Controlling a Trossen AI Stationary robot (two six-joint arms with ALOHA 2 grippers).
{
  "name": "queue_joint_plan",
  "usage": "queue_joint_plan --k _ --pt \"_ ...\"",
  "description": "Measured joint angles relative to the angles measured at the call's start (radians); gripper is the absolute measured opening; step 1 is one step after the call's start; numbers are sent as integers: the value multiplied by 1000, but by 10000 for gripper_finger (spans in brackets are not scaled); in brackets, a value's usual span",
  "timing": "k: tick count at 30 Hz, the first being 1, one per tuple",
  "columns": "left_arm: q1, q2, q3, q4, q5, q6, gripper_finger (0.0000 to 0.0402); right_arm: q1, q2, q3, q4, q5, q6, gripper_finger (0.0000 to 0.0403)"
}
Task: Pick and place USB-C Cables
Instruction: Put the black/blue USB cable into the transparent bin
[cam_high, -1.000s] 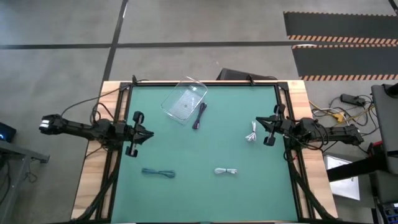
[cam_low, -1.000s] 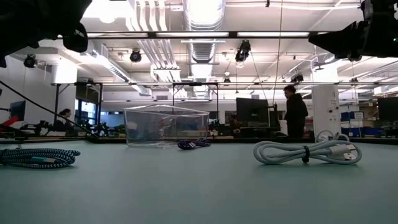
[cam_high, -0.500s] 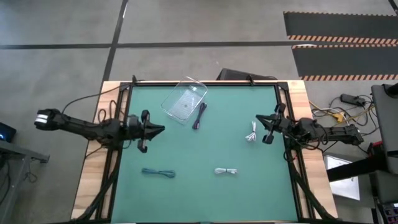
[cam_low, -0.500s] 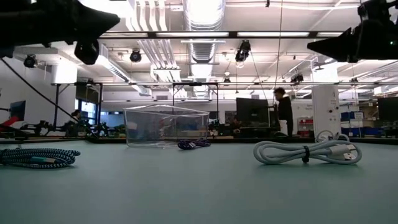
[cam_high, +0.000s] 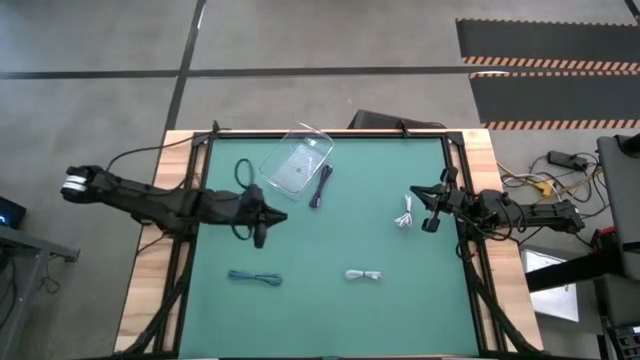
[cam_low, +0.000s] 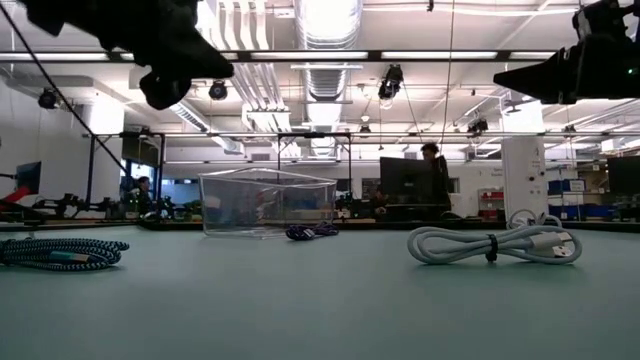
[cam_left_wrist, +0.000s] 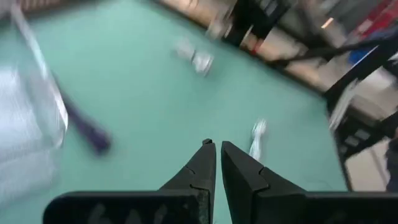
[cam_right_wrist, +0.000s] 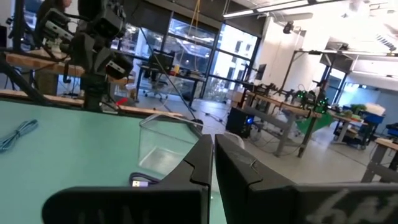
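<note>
Four bundled cables lie flat on the green mat. The dark purple cable (cam_high: 321, 186) (cam_low: 312, 232) is beside the clear box (cam_high: 297, 163) (cam_low: 265, 202). One white cable (cam_high: 405, 213) lies just in front of my right gripper (cam_high: 420, 208) (cam_right_wrist: 213, 144), which is shut and hovers at the right edge. The other white cable (cam_high: 363, 274) (cam_low: 495, 244) and the teal cable (cam_high: 254, 277) (cam_low: 60, 252) lie near the near edge. My left gripper (cam_high: 265, 216) (cam_left_wrist: 216, 149) is shut, raised above the mat left of centre, short of the purple cable (cam_left_wrist: 87, 127).
The clear box rests on the mat near the far edge, left of centre. Black frame rails run along the table's left and right sides. Open mat lies between the cables at the centre. A person stands in the room far behind the table.
My left gripper has swung from the table's left edge toward the centre, turning as it went, and now hangs over the mat between the box and the teal cable. The cables and the box have stayed in place. The person in the background has walked leftward.
</note>
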Motion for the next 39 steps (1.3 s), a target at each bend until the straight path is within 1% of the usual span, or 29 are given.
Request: queue_joint_plan --k 6,11,14,18,22,26,33,36,39 --pt "-68 135 193 -338 97 -232 10 0 0 0 -1 0 13 9" --pt "-147 238 330 -552 144 -377 10 0 0 0 -2 0 13 9" --pt "-191 296 397 -658 168 -389 10 0 0 0 -2 0 13 9" --pt "-260 380 453 -787 218 -331 6 0 0 0 -2 0 12 9" --pt "-309 456 457 -838 302 -334 1 0 0 0 -1 0 10 9" --pt "-334 536 456 -863 371 -336 0 0 0 0 -1 0 -1 9" --pt "-349 658 459 -892 420 -323 0 0 0 0 -1 0 0 9" --pt "-355 681 472 -890 424 -300 0 0 0 0 -1 0 1 9" --pt "-357 683 473 -894 426 -308 0 0 0 0 -1 0 3 9"
